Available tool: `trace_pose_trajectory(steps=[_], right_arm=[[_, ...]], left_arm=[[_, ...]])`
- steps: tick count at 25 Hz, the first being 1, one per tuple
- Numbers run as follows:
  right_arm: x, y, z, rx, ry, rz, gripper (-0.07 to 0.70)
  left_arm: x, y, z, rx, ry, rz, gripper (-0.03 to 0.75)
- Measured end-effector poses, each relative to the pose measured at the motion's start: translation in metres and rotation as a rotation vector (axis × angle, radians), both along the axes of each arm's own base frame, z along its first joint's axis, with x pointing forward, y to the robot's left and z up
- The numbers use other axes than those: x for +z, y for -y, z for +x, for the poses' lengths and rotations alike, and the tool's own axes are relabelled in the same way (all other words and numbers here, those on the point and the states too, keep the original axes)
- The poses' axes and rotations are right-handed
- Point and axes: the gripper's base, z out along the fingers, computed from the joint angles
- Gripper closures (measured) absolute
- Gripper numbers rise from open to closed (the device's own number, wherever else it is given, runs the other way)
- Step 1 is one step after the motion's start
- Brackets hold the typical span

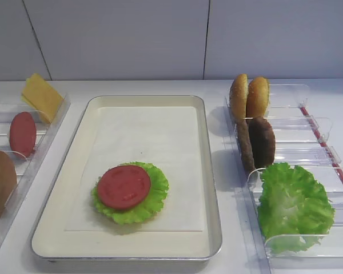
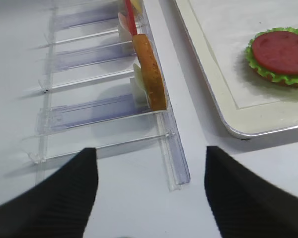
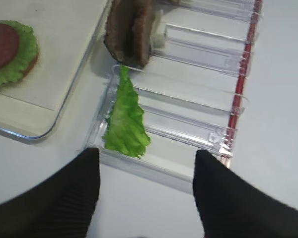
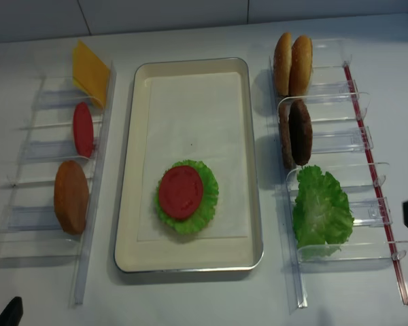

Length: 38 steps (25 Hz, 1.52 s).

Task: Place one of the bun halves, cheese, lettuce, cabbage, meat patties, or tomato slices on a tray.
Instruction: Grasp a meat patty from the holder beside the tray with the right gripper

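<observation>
Ribbed black right gripper [image 3: 146,198] gapes wide, empty, above ruffled lettuce [image 3: 125,119]; left gripper [image 2: 149,198] also open, empty.

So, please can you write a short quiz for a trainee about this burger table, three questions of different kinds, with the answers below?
1. True or false: the tomato slice on the tray lies on top of the lettuce.
2. Multiple choice: what stands in the bin on the right side, between the bun halves and the loose lettuce leaf?
A. cheese
B. meat patties
C. a tomato slice
3. Fill the gap: in the right wrist view, the right gripper hangs with its jaws ____ and nothing between them.

Key
1. True.
2. B: the meat patties stand on edge there.
3. open
</observation>
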Motion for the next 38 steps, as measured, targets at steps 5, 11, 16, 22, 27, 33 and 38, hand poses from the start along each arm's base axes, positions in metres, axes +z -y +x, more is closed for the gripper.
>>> trace_pose_trajectory(steps=[5, 11, 16, 22, 27, 33, 38], right_arm=[[0.012, -0.012, 0.029, 0.088, -0.057, 0.063, 0.174], [0.021, -0.027, 0.063, 0.194, -0.135, 0.165, 0.174], [0.023, -0.038, 0.091, 0.257, -0.181, 0.202, 0.178], [0.02, -0.075, 0.117, 0.354, -0.229, 0.132, 0.257], [0.01, -0.103, 0.141, 0.321, -0.295, 0.034, 0.271], [-0.004, -0.116, 0.172, 0.206, -0.351, -0.05, 0.276], [-0.024, -0.122, 0.194, 0.152, -0.401, -0.091, 0.279]], left_arm=[[0.0, 0.0, 0.0, 0.0, 0.0, 0.0, 0.249], [0.0, 0.0, 0.0, 0.0, 0.0, 0.0, 0.249], [0.0, 0.0, 0.0, 0.0, 0.0, 0.0, 0.249], [0.0, 0.0, 0.0, 0.0, 0.0, 0.0, 0.249], [0.0, 0.0, 0.0, 0.0, 0.0, 0.0, 0.249], [0.0, 0.0, 0.0, 0.0, 0.0, 0.0, 0.249], [0.0, 0.0, 0.0, 0.0, 0.0, 0.0, 0.249]])
